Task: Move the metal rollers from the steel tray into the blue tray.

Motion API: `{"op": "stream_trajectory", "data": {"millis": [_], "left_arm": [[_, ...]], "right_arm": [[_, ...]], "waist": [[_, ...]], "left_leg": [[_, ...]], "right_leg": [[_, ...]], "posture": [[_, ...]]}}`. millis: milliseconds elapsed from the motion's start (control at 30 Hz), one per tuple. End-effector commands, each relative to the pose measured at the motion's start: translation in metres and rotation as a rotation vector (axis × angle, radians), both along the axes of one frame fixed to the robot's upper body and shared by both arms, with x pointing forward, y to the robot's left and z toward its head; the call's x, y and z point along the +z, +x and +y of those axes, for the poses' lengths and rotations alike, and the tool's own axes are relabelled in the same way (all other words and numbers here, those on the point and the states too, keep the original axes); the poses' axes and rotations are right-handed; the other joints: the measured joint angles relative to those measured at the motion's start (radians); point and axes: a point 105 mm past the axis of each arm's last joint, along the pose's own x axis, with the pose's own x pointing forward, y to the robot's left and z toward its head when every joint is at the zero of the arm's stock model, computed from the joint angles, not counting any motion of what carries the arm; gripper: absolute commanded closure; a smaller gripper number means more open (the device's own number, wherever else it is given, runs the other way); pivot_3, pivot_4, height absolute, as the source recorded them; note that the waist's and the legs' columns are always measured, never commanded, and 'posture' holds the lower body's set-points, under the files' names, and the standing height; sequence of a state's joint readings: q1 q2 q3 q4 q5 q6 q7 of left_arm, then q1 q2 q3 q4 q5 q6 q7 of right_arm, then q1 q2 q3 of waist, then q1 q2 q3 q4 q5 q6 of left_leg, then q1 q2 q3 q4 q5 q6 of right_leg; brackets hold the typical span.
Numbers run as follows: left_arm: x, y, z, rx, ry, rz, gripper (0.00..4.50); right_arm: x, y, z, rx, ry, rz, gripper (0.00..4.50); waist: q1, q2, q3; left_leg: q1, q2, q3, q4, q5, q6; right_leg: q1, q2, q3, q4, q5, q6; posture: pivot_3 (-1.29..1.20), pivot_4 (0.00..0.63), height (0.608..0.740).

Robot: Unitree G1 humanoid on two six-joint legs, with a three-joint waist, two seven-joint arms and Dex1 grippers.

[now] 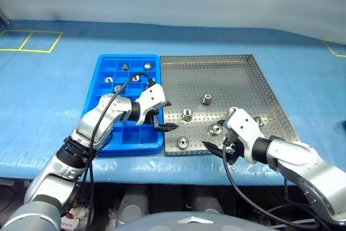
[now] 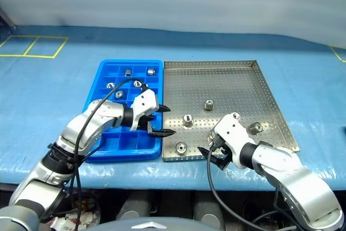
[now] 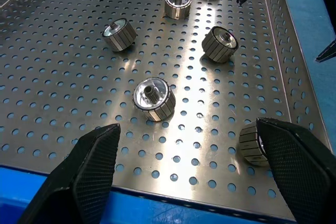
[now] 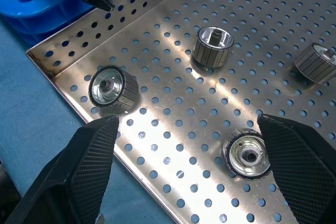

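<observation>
2 claws, left claw [image 1: 164, 114] and right claw [image 1: 217, 145], hover spread over steel tray [image 1: 238, 68].

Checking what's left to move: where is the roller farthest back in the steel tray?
In the head views, that roller stands alone mid-way up the steel tray, behind the other five, right of the blue tray.

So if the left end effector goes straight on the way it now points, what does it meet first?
Probably the roller lying on the steel tray between its open fingers, just past the tray's near rim; depth is hard to judge, so it might meet the tray floor first.
</observation>
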State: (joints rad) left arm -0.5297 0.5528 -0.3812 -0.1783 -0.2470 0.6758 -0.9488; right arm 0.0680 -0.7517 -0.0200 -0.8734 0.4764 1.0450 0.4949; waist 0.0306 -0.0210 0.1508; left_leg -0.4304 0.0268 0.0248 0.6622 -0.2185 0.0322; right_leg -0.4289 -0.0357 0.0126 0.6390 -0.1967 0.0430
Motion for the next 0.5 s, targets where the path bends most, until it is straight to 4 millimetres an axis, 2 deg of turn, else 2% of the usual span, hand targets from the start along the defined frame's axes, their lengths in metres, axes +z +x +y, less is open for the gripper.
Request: {"op": "stream_trajectory", "data": {"millis": [33,233,400,500], "left_arm": [[0.016,-0.001,-0.005,-0.029,-0.026,-0.052,0.00],[0.027,0.018,-0.018,0.011,-0.017,-0.078,0.00],[0.038,0.032,-0.045,-0.044,0.007,-0.099,0.00],[0.032,0.038,-0.060,-0.091,0.035,-0.070,0.00]], "right_arm": [[0.012,0.001,0.002,0.012,0.001,-0.066,0.03],[0.014,0.003,0.002,0.011,0.002,-0.076,0.03],[0.015,0.004,0.004,0.010,0.014,-0.087,0.03],[0.014,0.004,0.007,0.009,0.020,-0.091,0.03]], "waist": [[0.000,0.000,0.000],[0.006,0.000,0.000],[0.008,0.000,0.000],[0.007,0.000,0.000]], "left_leg": [[0.000,0.000,0.000,0.000,0.000,0.000],[0.000,0.000,-0.001,0.002,0.000,0.000],[-0.001,-0.002,-0.001,0.003,0.000,0.000],[-0.001,-0.005,-0.001,0.003,0.000,0.001]], "right_leg": [[0.000,0.000,0.000,0.000,0.000,0.000],[0.001,0.000,0.000,0.000,0.000,0.000],[0.001,0.000,0.000,0.001,0.001,0.001],[0.001,0.001,0.000,0.000,0.001,0.001]], "posture": [[0.08,0.150,0.740],[0.08,0.150,0.740],[0.08,0.150,0.740],[0.07,0.150,0.740]]}}
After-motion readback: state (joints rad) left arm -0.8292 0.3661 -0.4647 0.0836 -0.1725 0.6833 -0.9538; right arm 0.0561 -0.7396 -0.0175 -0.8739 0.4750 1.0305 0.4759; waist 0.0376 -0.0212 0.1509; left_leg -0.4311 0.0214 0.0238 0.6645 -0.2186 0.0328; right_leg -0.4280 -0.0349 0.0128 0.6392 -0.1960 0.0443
